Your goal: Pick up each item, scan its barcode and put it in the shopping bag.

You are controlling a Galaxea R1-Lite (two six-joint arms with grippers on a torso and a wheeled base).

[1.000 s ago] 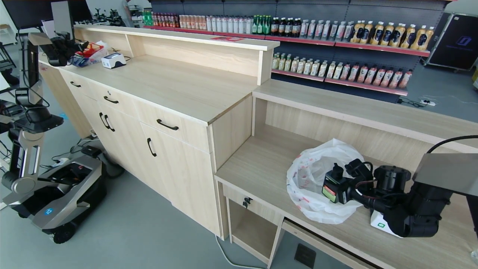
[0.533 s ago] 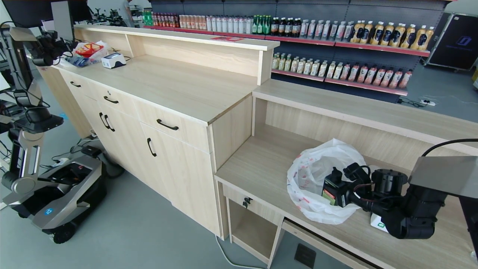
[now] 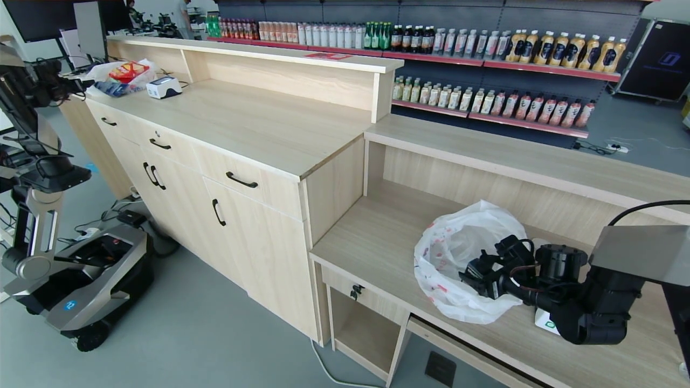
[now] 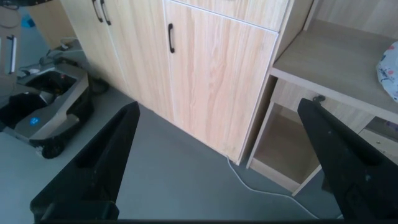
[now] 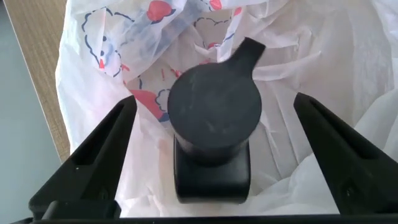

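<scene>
Container (image 5: 214, 118) let go into the shopping bag (image 3: 450, 253): this item's drop looks done.
My right gripper (image 3: 478, 271) was still holding it a moment ago and now gapes wide around it. The container, dark with a round, tabbed black cap, sits inside the white printed bag near the lower worktop's (image 3: 372, 237) front edge.

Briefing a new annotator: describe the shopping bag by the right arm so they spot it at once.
Right of the tall cabinet counter is a lower desk; the shopping bag sits on it near the front edge, the right gripper open over its mouth. It is crumpled white plastic with red print, unlike the packet-filled bag at the tall counter's far end.
</scene>
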